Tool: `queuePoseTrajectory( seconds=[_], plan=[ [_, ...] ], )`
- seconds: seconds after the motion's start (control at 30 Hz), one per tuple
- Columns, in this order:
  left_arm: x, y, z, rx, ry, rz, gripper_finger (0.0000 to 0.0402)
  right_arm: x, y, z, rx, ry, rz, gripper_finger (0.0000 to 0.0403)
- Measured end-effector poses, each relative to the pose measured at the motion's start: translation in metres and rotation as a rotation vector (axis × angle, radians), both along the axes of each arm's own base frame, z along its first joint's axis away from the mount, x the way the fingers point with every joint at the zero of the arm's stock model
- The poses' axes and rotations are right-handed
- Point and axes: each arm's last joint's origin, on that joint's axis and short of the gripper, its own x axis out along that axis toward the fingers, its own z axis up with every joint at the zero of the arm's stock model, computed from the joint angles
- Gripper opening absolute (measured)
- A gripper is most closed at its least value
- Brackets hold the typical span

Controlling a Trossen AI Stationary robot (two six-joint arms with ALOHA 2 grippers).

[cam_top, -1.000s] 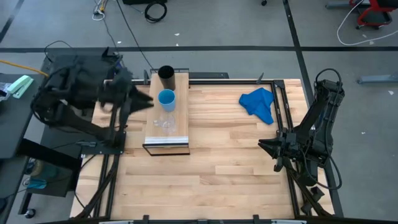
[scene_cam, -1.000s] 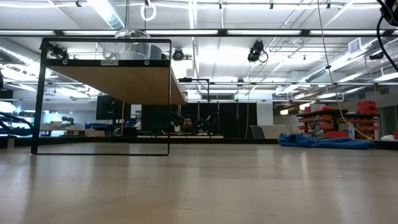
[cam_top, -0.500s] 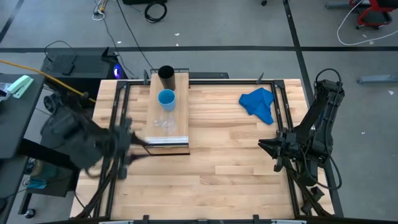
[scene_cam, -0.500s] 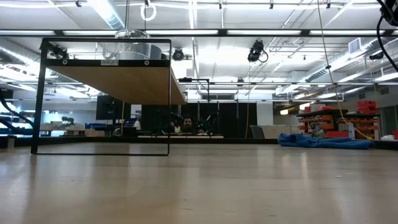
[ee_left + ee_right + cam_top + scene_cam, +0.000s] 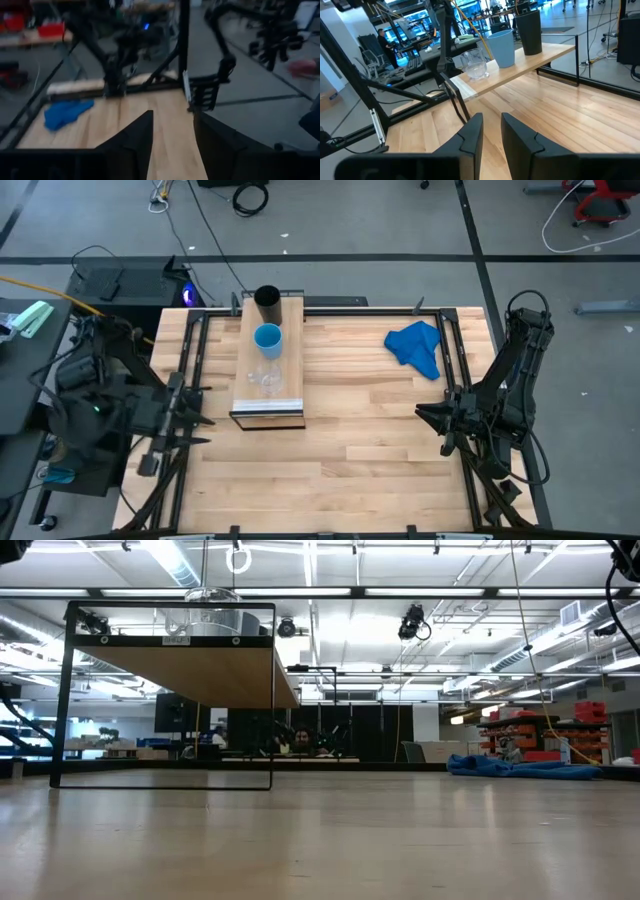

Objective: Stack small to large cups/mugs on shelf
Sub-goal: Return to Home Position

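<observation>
The light-wood shelf stands on the table's left half. Three cups stand apart in a row on its top, each on its base: the black cup at the far end, the blue cup in the middle, the clear glass toward the near end. The right wrist view shows the same row on the shelf: black cup, blue cup, glass. My left gripper is at the table's left edge, open and holding nothing. My right gripper waits by the right edge, open with a narrow gap.
A crumpled blue cloth lies on the far right of the table. It also shows in the low view as the blue cloth. Dark frame rails run along the table's left and right edges. Bare wood lies between the shelf and my right arm.
My left arm has swung away from the shelf. Its gripper was beside the blue cup, then moved toward the table's near and left edges, and is now off the shelf at the left rail. The three cups and my right arm have stayed where they were.
</observation>
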Motion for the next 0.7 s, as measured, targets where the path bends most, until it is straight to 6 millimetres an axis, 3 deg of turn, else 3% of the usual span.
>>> queuePoseTrajectory(
  seconds=[0.23, 0.53, 0.63, 0.7],
  plan=[
    [-0.002, 0.004, 0.014, 0.09, -0.11, -0.033, 0.0139, 0.0, 0.0, 0.0, -0.011, 0.004, 0.001, 0.0075],
    [0.003, -0.002, 0.011, 0.038, -0.084, -0.011, 0.0146, 0.001, -0.001, 0.0, -0.374, 0.144, 0.039, 0.0075],
    [0.006, -0.004, 0.011, 0.031, -0.086, 0.002, 0.015, 0.001, -0.001, 0.001, -0.358, 0.09, 0.01, 0.0075],
    [0.007, -0.004, 0.012, 0.02, -0.093, 0.003, 0.0151, 0.002, 0.001, 0.006, -0.193, -0.051, -0.045, 0.0075]
  ],
)
